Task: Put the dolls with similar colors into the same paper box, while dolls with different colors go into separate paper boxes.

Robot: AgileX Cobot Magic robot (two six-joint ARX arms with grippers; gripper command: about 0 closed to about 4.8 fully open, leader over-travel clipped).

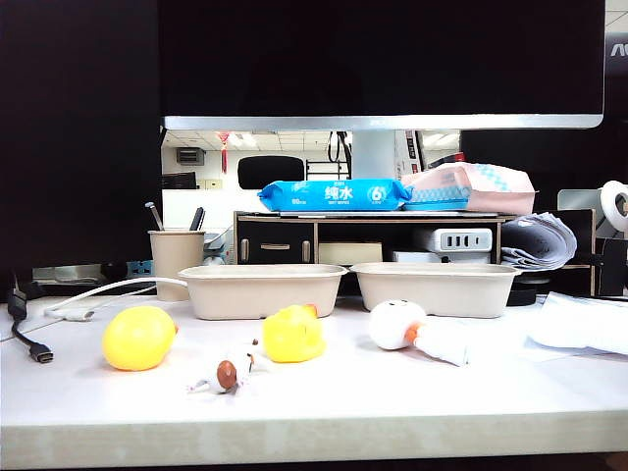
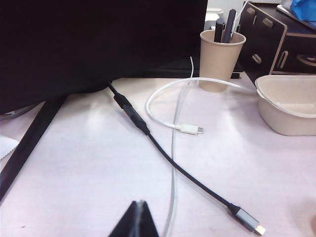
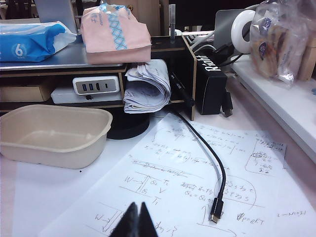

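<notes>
Office desk, monitor (image 1: 383,59), pen cup (image 1: 175,257)

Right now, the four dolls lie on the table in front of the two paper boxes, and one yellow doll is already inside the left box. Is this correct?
Not quite. The exterior view shows the left box empty; both yellow dolls lie on the table in front of it.

We counted four dolls on the table: two yellow, a round one (image 1: 138,338) and a duck-like one (image 1: 292,334), and two white, a tiny one with a brown spot (image 1: 228,373) and a round-headed one with an orange beak (image 1: 397,324). Two beige paper boxes stood behind them, the left box (image 1: 261,290) and the right box (image 1: 435,287). Two pincers showed, the left gripper (image 2: 138,220) and the right gripper (image 3: 134,221), each pressed closed. Beyond the left pincer lay three cables, one black (image 2: 163,154) and two white (image 2: 174,126), with one pen cup (image 2: 220,59).
</notes>
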